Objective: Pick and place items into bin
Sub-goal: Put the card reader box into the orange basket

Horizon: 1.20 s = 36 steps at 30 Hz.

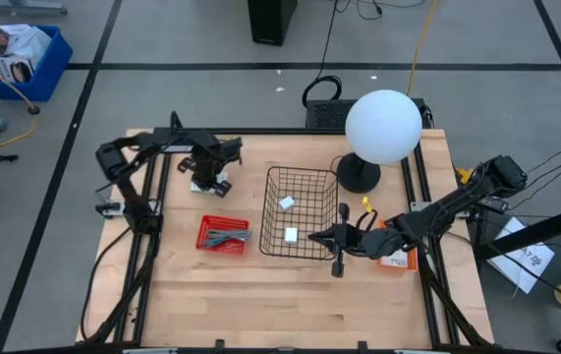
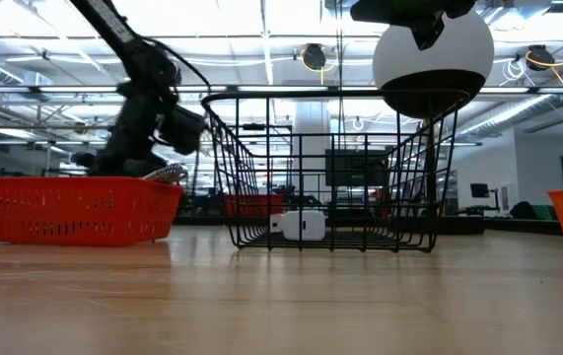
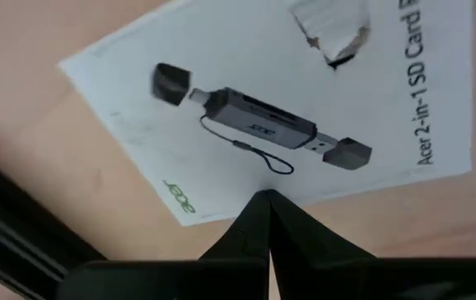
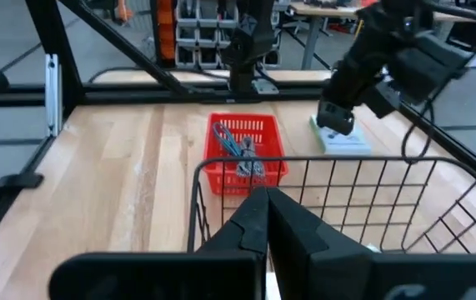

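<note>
My clenched, empty left claw [image 3: 267,200] hung directly over the white card [image 3: 279,108] at the high view's upper left, nearer than my clenched right claw [image 1: 339,264] beside the bin [image 1: 300,211].

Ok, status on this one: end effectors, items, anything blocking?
Left end effector shut, over the white card-reader box by the table's far edge. Right end effector shut, at the wire basket rim. Two white items in basket. Nothing blocking.

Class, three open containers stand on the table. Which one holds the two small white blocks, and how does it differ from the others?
The black wire basket in the middle holds the white blocks. The other two are red and orange plastic trays.
</note>
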Each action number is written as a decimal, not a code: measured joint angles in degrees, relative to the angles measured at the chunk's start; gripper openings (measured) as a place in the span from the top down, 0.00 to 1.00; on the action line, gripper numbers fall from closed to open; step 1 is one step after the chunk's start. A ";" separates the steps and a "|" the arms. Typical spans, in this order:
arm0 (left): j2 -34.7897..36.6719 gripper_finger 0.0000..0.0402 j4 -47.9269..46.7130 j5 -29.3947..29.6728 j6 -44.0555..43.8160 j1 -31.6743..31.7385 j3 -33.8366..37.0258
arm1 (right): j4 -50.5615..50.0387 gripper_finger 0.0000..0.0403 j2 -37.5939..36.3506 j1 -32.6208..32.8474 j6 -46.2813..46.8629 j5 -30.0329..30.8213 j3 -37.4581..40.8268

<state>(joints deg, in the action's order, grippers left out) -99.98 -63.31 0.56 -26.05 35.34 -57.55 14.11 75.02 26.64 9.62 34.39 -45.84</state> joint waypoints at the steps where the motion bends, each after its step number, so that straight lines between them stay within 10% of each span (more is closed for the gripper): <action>1: 1.67 0.99 0.02 -0.08 -1.00 -0.28 1.40 | 0.51 1.00 0.00 0.01 -0.12 0.00 0.00; 18: 21.31 1.00 10.53 2.76 -5.66 -3.71 9.00 | 6.88 1.00 -0.02 -0.65 -5.04 -0.17 0.00; 36: 11.01 1.00 13.62 -0.56 0.46 3.61 10.21 | 5.88 1.00 -0.02 -0.64 -5.11 -0.20 -0.02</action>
<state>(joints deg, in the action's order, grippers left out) -88.98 -49.69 0.01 -25.59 38.96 -47.34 19.99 75.00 26.00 4.51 34.20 -45.86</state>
